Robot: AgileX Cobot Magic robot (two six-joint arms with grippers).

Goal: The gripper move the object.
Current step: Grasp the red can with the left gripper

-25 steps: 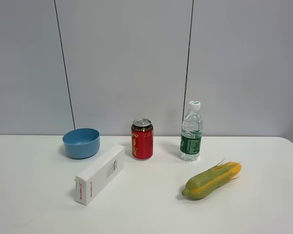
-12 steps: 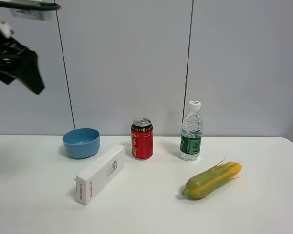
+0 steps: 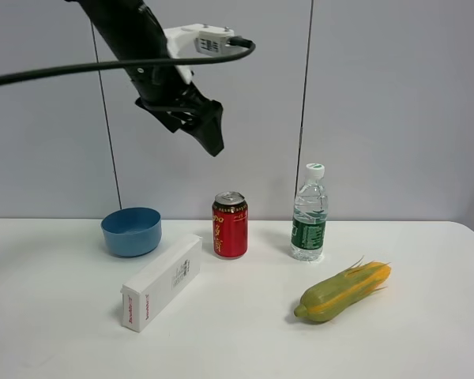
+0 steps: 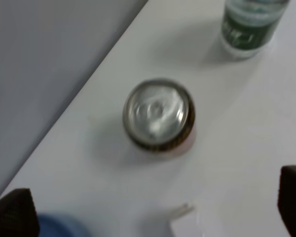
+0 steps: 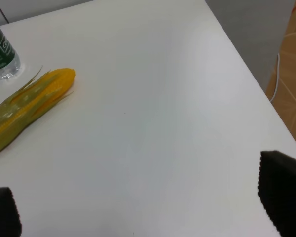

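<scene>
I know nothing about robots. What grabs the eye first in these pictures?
The black two-jaw gripper on its thick black arm hangs high above the white table, open, roughly over the red drink can with a silver top. A yellow-green corn cob lies at the front right.

In the high view the left arm (image 3: pixel 130 31) stretches from 11 o'clock and slopes down toward 5 o'clock. The left gripper (image 3: pixel 208 130) hangs in the air with its tip pointing downward. Its wrist view shows the two fingers (image 4: pixel 12 215) far apart. The right gripper (image 5: pixel 148 205) has its jaws spread wide too.
</scene>
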